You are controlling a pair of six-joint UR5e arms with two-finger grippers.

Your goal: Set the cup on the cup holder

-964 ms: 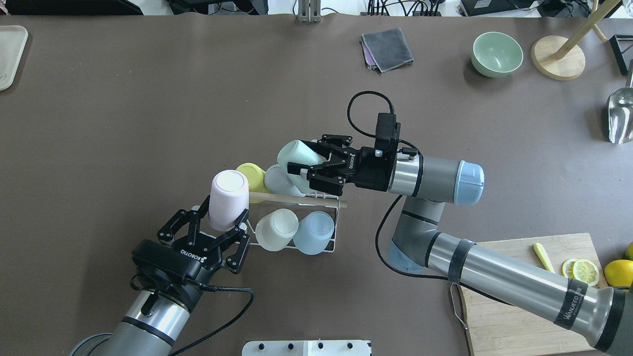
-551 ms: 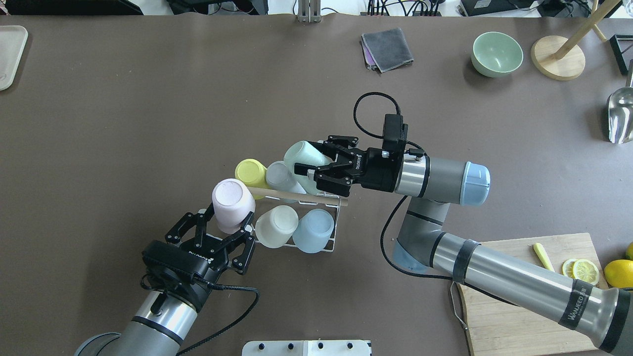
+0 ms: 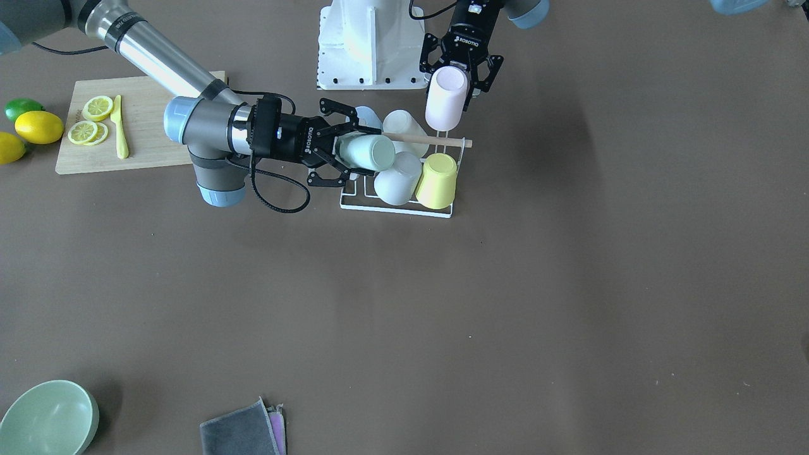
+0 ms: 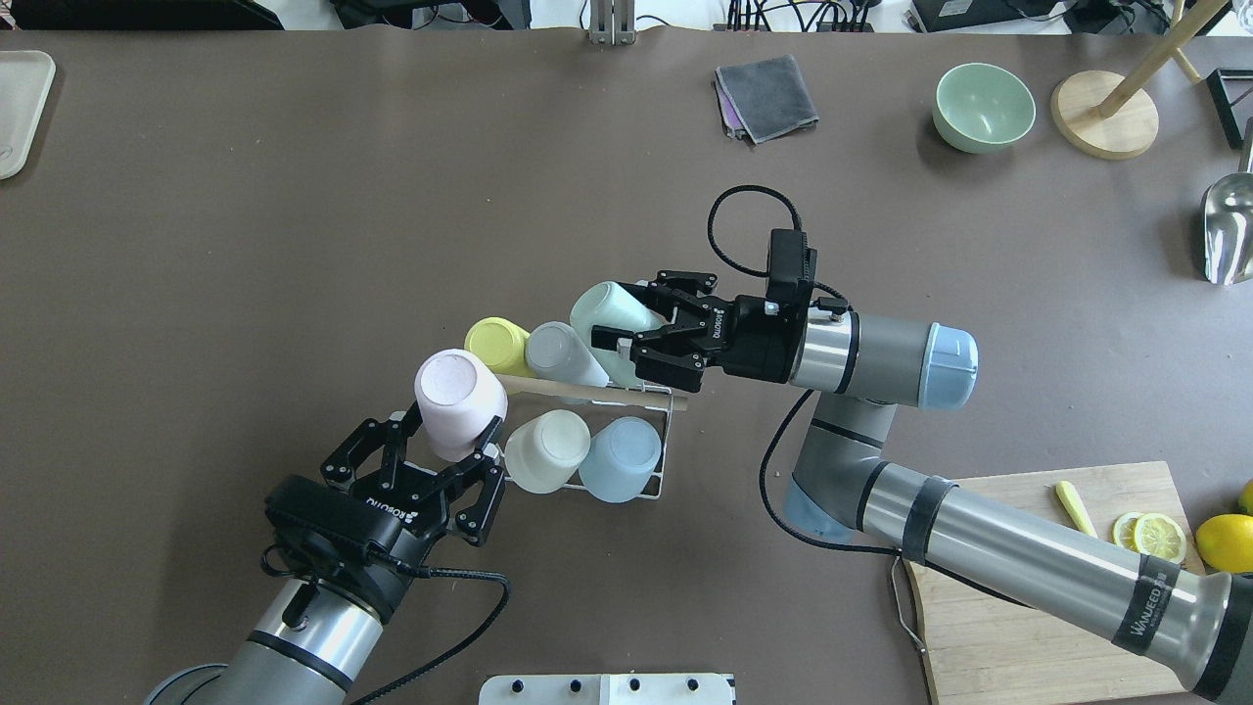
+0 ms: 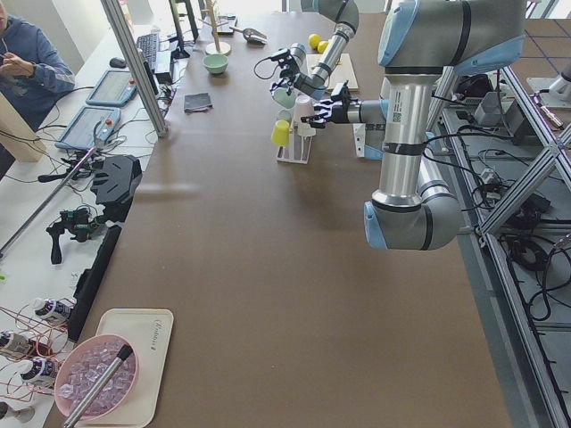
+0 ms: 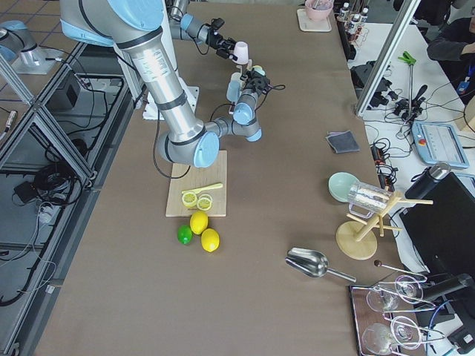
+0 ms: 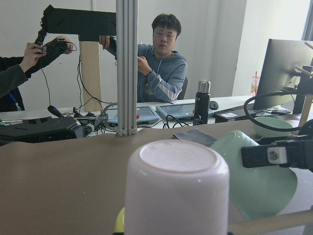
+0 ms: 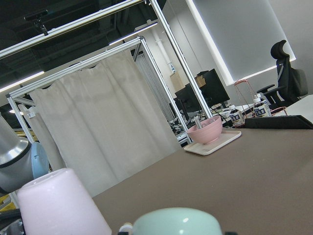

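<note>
The cup holder (image 4: 667, 443), a white wire rack with a wooden rod (image 4: 587, 392), stands mid-table and also shows in the front-facing view (image 3: 395, 209). It bears a yellow (image 4: 497, 344), a grey-white (image 4: 563, 353), a cream (image 4: 546, 450) and a blue cup (image 4: 620, 458). My left gripper (image 4: 452, 438) is shut on an upturned pink cup (image 4: 458, 397) at the rack's near left end (image 3: 447, 98). My right gripper (image 4: 638, 330) is shut on a tilted mint-green cup (image 4: 609, 315) over the rack's far right corner (image 3: 368, 153). I cannot tell whether either held cup touches a prong.
A cutting board (image 4: 1028, 587) with lemon slices and a yellow knife lies at the near right, lemons beside it. A green bowl (image 4: 983, 106), a grey cloth (image 4: 766, 96) and a wooden stand (image 4: 1104, 113) are at the far right. A tray (image 4: 20, 108) is far left.
My right gripper has barely moved with the mint-green cup. My left gripper has held the pink cup almost still.
</note>
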